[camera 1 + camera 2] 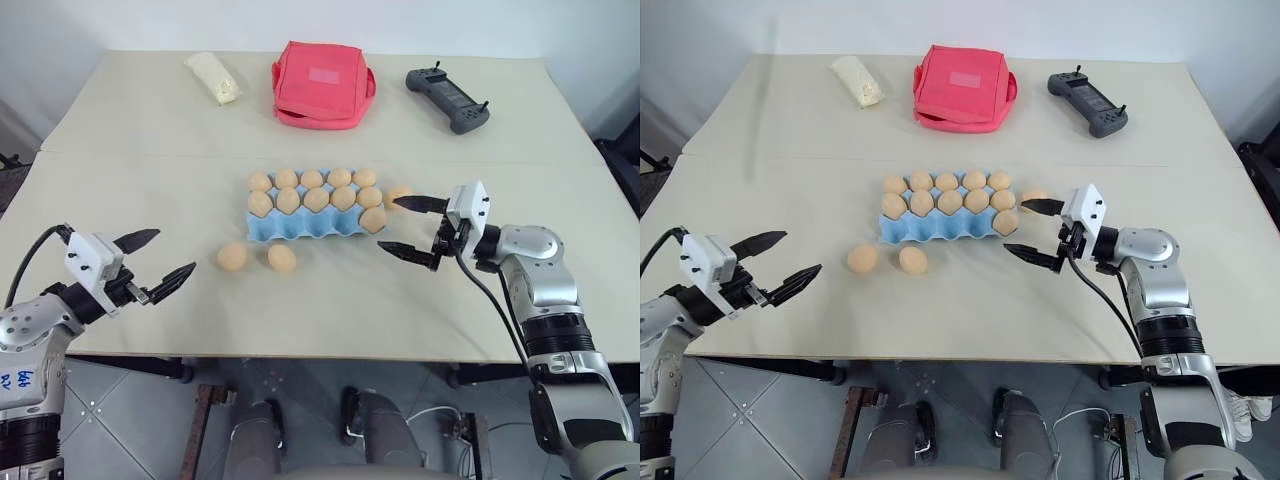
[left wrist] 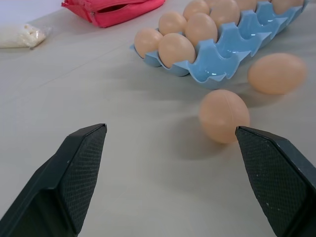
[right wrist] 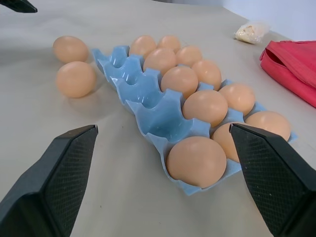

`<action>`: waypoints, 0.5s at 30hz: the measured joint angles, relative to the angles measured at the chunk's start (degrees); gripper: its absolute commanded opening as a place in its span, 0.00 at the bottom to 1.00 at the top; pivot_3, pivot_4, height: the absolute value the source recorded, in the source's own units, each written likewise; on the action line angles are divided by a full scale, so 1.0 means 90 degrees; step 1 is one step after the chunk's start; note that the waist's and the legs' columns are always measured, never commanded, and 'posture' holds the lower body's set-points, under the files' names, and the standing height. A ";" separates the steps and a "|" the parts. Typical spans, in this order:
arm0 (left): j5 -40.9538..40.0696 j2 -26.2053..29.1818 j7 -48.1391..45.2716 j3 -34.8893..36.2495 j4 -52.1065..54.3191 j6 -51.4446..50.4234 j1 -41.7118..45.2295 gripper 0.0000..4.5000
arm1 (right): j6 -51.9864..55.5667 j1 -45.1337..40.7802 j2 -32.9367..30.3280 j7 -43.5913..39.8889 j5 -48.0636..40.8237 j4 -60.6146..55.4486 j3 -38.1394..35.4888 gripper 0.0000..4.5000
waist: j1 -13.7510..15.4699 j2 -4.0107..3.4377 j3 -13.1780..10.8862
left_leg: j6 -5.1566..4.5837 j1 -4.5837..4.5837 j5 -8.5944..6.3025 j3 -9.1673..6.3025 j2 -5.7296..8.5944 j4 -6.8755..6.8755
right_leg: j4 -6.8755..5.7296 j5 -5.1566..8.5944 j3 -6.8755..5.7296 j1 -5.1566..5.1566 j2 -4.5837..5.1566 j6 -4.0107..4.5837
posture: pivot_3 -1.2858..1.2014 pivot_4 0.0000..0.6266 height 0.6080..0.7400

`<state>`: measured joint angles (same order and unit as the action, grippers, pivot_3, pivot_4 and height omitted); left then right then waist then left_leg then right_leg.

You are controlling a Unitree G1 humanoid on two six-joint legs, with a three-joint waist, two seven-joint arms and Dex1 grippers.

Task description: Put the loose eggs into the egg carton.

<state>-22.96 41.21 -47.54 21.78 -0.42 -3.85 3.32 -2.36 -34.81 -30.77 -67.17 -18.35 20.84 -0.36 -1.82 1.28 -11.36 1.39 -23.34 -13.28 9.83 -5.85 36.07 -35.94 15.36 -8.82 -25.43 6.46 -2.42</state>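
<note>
Carton: light blue moulded egg carton (image 1: 300,226), lidless, sits mid-bench on the pale beige bench (image 1: 150,140), its long side running across the view
Filled cups: back two rows hold ten smooth tan-brown eggs; one more egg (image 1: 373,219) sits in the near row at the right-hand end
Empty cups: the rest of the near row (image 3: 143,94) is bare blue, four cups as far as I can count
Loose eggs in front: two tan-brown oval eggs (image 1: 232,257) and (image 1: 282,258) lie side by side on the bench just before the carton's left part, apart from each other
Loose egg at right: another tan egg (image 1: 398,192) lies on the bench just beyond the carton's right end, close by the right hand's far finger
Left hand: black two-fingered left hand (image 1: 150,262) hovers over the bench's near-left part, fingers spread wide, holding nothing; the nearer loose egg (image 2: 224,116) lies just ahead between its tips
Right hand: black two-fingered right hand (image 1: 412,227) stands beside the carton's right end, fingers wide apart, empty
Other things: red fabric bag (image 1: 323,83), white pouch (image 1: 213,77) and dark grey controller (image 1: 447,98) lie along the far side, well apart from the work
Progress: mostly done by my reckoning; three eggs remain to be seated, and open cups are enough for them
</note>
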 measured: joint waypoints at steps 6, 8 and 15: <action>-0.0007 -0.0002 0.0020 -0.0046 0.0000 -0.0052 0.0083 0.99 | 0.0090 0.0070 0.0000 0.0110 -0.0016 -0.0201 -0.0002 1.00 | 0.0002 0.0000 0.0000 | 0.0024 0.0002 -0.0015 -0.0002 -0.0003 -0.0001 | -0.0001 0.0000 0.0011 -0.0007 -0.0001 0.0003 | 0.52 0.24 1.00; -0.0045 -0.0011 -0.0003 -0.0052 0.0044 -0.0106 0.0107 0.99 | 0.0163 0.0182 -0.0001 0.0212 -0.0030 -0.0353 -0.0021 1.00 | 0.0004 0.0000 0.0000 | 0.0016 0.0002 -0.0010 -0.0001 -0.0004 -0.0002 | -0.0001 -0.0001 0.0011 -0.0008 -0.0002 0.0003 | 0.52 0.24 1.00; -0.0177 -0.0189 -0.0245 -0.0750 0.0777 -0.0384 0.0417 0.99 | 0.0614 0.1414 -0.0335 0.0899 -0.0305 -0.1329 -0.0843 1.00 | 0.0115 0.0000 0.0000 | -0.0001 -0.0002 -0.0009 0.0010 0.0006 -0.0002 | 0.0008 0.0000 0.0012 -0.0005 0.0002 -0.0002 | 0.52 0.24 1.00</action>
<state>-24.55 39.51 -49.74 15.02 6.57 -7.31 7.08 3.16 -22.08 -33.79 -59.09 -21.09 8.89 -7.95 -0.78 1.28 -11.35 1.38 -23.36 -13.37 9.92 -5.80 36.05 -35.87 15.36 -8.71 -25.48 6.48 -2.44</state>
